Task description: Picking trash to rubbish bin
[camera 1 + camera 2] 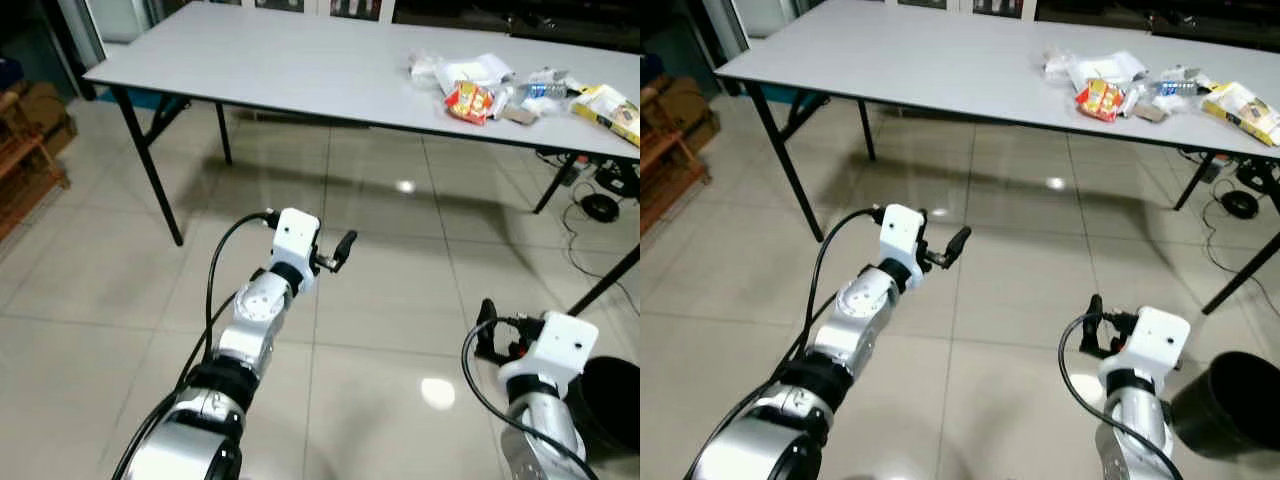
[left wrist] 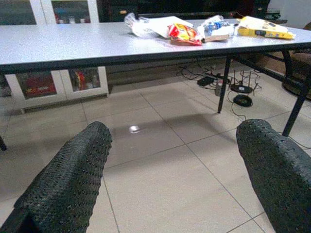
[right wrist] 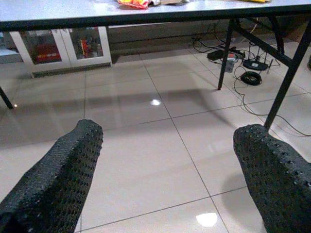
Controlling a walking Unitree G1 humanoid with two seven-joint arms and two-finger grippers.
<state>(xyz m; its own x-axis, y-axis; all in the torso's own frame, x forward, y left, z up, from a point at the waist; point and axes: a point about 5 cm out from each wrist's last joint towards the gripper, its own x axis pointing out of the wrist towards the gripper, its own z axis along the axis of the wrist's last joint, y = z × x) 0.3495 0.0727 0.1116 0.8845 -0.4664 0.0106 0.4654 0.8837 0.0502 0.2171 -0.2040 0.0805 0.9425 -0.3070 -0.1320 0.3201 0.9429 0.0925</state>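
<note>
Left eye view: both arms raised, left end effector (image 1: 345, 247) and right end effector (image 3: 160, 160) released and empty, facing the bench (image 1: 300, 70) where wrappers (image 1: 470, 100) lie close together. Approach underway; next, closing in to grasp trash for the black bin (image 1: 1230, 400).

Grey table (image 1: 280, 70), red-yellow wrapper (image 1: 468, 101), yellow box (image 1: 610, 108), black bin (image 1: 1230, 400), pale glossy tiles (image 1: 380, 300), perhaps beige.

A tiled indoor room, like an office or activity room. A long grey folding bench (image 1: 300, 70) spans twelve o'clock. Glass-door cabinets (image 2: 53, 80) line the far wall. Cables (image 1: 590, 195) trail at two o'clock. Wooden shelving (image 1: 25, 150) stands at ten o'clock.
</note>
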